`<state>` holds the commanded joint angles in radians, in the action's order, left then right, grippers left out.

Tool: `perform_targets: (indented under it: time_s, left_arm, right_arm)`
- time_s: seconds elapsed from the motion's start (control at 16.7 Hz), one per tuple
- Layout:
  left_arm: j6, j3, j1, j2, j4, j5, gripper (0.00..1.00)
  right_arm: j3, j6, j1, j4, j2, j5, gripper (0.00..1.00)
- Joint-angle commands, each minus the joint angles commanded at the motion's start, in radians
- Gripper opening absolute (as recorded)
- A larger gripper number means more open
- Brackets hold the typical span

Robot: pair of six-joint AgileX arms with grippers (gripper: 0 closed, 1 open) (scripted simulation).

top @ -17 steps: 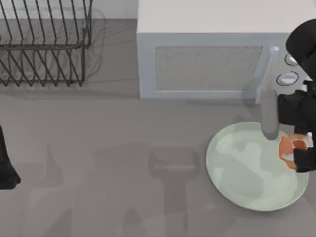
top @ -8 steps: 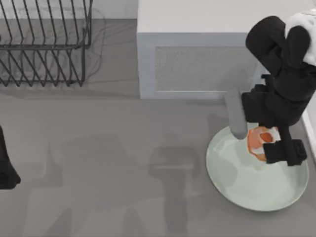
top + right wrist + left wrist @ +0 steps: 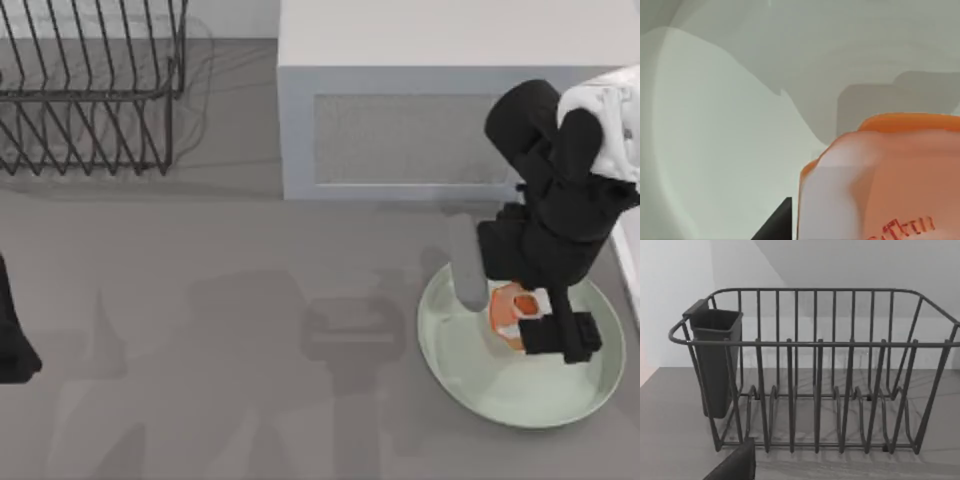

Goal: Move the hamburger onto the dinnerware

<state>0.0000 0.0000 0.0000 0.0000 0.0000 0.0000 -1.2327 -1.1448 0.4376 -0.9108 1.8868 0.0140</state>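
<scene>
Grey bench [image 3: 200, 300] carries a big white microwave [image 3: 420, 110] at the back, with a wire dish rack [image 3: 90, 90] far off to the left. Just in front of the microwave lies the pale green dinnerware [image 3: 470, 380]. The right gripper [image 3: 522, 312] hangs over it, jaws clenched on the small hamburger [image 3: 510, 305], which sits right between them above the plate. Nothing stands in the way below. The left arm [image 3: 15, 340] is parked at the bench's left edge.

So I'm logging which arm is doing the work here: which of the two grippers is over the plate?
The right gripper, holding the hamburger above the mint-green plate. The left arm sits parked at the table's left edge.
</scene>
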Motion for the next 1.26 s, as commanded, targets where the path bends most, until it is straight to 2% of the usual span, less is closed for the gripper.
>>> perform_targets:
  time_s: [0.12,0.9,1.26]
  left_arm:
    - [0.0,0.0,0.0,0.0,0.0,0.0,1.0]
    - [0.0,0.0,0.0,0.0,0.0,0.0,1.0]
    - [0.0,0.0,0.0,0.0,0.0,0.0,1.0]
  right_arm:
    - [0.0,0.0,0.0,0.0,0.0,0.0,0.0]
    - [0.0,0.0,0.0,0.0,0.0,0.0,0.98]
    - [0.0,0.0,0.0,0.0,0.0,0.0,1.0]
